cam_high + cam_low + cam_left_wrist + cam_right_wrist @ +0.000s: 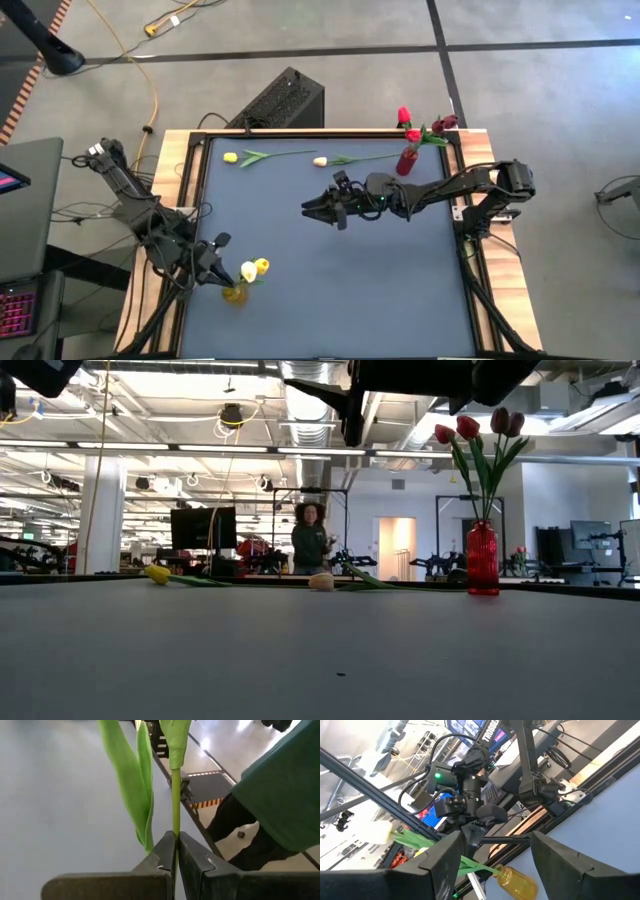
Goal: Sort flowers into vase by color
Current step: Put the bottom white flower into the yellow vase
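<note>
The left gripper (175, 852) is pinched on a thin green stem (175, 800), its fingers pressed tight with the stem between them, a long leaf (132, 785) hanging beside. In the high view this gripper (222, 268) sits at the table's near-left corner, just beside the yellow vase (235, 294), which already carries a white and a yellow flower (255, 268). The risk here is the vase itself — it looks light and narrow, and a sideways tug on the stem could tip it or drag it toward the table edge (190, 290) close by. Letting go too high could let the flower lean out and fall.

The right gripper (318, 208) hovers over the middle of the table with its fingers spread and empty, pointing toward the left arm — if it advances, the arms could crowd each other.

Two flowers lie on the far side: a yellow one (232, 157) and a white one (320, 160). The red vase (405, 161) holds the red flowers (412, 128) at the far right.
</note>
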Available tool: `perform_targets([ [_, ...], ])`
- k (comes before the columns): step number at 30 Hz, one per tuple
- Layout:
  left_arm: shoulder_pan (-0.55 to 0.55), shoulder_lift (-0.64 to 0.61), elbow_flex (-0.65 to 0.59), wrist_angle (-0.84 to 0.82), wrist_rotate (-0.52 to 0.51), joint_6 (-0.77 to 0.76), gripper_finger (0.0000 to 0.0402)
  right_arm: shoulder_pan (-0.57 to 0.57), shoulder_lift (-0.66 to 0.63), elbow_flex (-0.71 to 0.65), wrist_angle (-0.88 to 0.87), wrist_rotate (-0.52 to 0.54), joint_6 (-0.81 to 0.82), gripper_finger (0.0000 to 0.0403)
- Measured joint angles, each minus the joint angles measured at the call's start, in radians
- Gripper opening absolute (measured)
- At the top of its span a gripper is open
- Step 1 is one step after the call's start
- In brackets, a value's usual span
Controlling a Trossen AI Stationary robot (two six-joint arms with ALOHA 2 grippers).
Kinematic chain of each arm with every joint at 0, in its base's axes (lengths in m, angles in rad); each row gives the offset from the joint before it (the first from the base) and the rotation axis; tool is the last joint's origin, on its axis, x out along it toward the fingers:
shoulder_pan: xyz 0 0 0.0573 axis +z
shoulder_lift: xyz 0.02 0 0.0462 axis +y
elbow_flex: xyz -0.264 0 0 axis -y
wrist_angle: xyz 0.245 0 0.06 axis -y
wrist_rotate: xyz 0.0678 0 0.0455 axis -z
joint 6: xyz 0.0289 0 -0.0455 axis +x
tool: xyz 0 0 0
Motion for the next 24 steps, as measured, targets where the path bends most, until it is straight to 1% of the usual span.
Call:
perform_targets([
  [5, 0.000, 0.000, 0.000, 0.001, 0.050, 0.045, 0.0000, 0.000, 0.000, 0.000, 0.001, -0.001, 0.001, 0.0265],
  [7, 0.000, 0.000, 0.000, 0.001, 0.048, 0.060, 0.0000, 0.000, 0.000, 0.000, 0.003, -0.003, 0.003, 0.0265],
  [13, -0.008, 0.001, 0.000, -0.018, -0.023, 0.087, 0.0000, 0.000, 0.000, 0.000, 0.003, -0.022, 0.026, 0.0265],
  [18, -0.029, 0.003, 0.000, -0.060, -0.087, 0.079, 0.0000, 0.008, 0.000, 0.000, 0.003, -0.023, 0.027, 0.0265],
  [21, -0.042, 0.003, 0.000, -0.067, -0.099, 0.073, 0.0000, 0.014, 0.000, 0.000, 0.003, -0.025, 0.027, 0.0265],
  [24, -0.055, 0.003, 0.000, -0.084, -0.090, 0.061, 0.0000, 0.015, 0.000, 0.000, 0.003, -0.025, 0.027, 0.0265],
])
